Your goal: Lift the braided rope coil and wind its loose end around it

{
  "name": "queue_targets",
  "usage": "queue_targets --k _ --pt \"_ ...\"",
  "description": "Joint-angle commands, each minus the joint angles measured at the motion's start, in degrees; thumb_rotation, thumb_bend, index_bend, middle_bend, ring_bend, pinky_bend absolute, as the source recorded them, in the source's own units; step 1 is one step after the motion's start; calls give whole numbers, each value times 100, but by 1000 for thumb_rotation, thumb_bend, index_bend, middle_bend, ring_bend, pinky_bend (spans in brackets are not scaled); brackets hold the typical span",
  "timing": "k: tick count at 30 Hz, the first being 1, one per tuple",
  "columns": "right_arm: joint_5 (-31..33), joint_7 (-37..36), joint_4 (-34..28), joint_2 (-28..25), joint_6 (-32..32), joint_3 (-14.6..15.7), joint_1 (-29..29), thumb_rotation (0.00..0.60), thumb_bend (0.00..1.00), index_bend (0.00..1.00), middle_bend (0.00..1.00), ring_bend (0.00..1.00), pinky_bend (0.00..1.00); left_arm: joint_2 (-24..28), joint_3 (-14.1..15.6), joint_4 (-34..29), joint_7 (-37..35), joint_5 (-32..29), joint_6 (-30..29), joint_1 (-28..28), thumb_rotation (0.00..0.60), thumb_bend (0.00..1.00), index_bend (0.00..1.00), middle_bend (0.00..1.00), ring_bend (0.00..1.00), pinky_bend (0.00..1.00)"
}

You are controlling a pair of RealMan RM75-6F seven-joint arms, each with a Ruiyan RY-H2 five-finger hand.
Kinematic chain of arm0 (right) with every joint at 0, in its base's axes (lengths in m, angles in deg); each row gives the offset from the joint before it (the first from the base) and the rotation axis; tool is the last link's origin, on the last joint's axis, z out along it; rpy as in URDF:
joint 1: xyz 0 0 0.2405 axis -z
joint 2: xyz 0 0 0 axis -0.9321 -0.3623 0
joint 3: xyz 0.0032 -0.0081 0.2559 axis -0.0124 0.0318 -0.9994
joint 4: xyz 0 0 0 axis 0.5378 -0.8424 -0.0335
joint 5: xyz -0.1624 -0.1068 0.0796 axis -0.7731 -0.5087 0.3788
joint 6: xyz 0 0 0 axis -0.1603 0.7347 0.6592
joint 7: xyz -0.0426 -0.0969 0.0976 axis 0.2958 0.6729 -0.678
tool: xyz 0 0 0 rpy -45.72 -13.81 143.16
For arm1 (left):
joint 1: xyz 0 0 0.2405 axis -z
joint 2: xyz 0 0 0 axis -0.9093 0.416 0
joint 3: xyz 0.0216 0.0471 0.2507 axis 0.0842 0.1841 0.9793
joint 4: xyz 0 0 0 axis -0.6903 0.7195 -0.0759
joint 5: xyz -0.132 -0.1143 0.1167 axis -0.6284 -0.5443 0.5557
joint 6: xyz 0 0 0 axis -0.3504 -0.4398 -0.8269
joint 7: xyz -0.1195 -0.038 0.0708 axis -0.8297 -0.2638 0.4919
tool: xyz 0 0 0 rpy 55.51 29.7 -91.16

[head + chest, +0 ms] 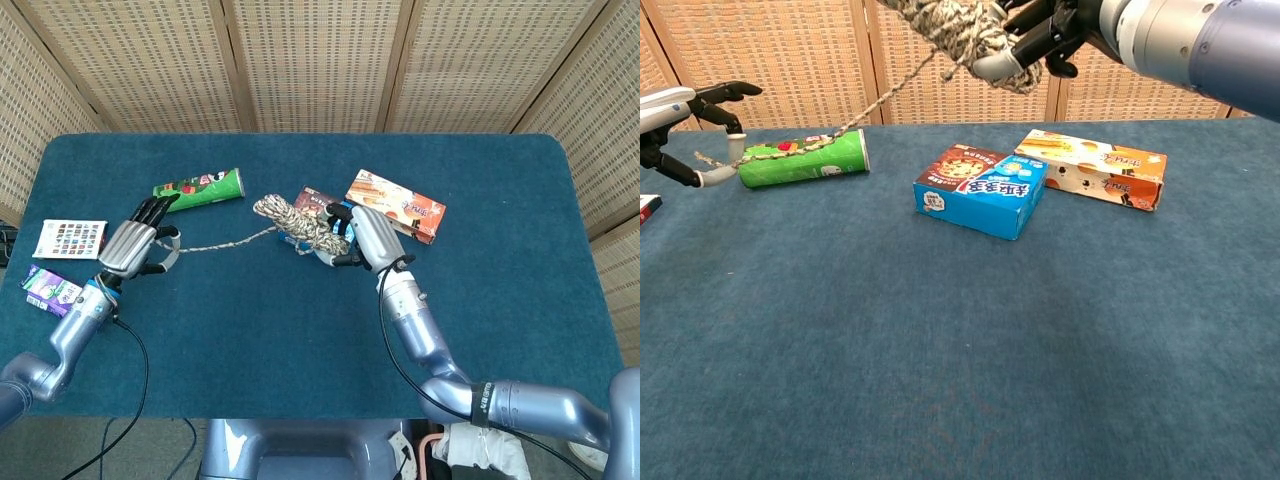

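My right hand [360,236] grips the braided rope coil [296,224] and holds it in the air above the table; in the chest view the rope coil [958,27] and right hand [1055,30] sit at the top edge. The loose end [225,241] runs almost straight leftward to my left hand [134,248], which pinches its tip. In the chest view the loose end [855,120] slopes down to the left hand [685,125] at the far left.
A green can [200,188] lies on its side behind the left hand. A blue and brown box [982,190] and an orange box [396,205] lie under and right of the coil. A card [70,238] and a purple pack [55,292] sit at the left edge.
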Motion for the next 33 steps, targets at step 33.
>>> queue_targets --k 33 --pt "86 2754 295 648 -609 717 -710 600 875 667 767 584 860 1165 -1475 -5214 1507 -1124 375 1023 600 547 815 0 0 0"
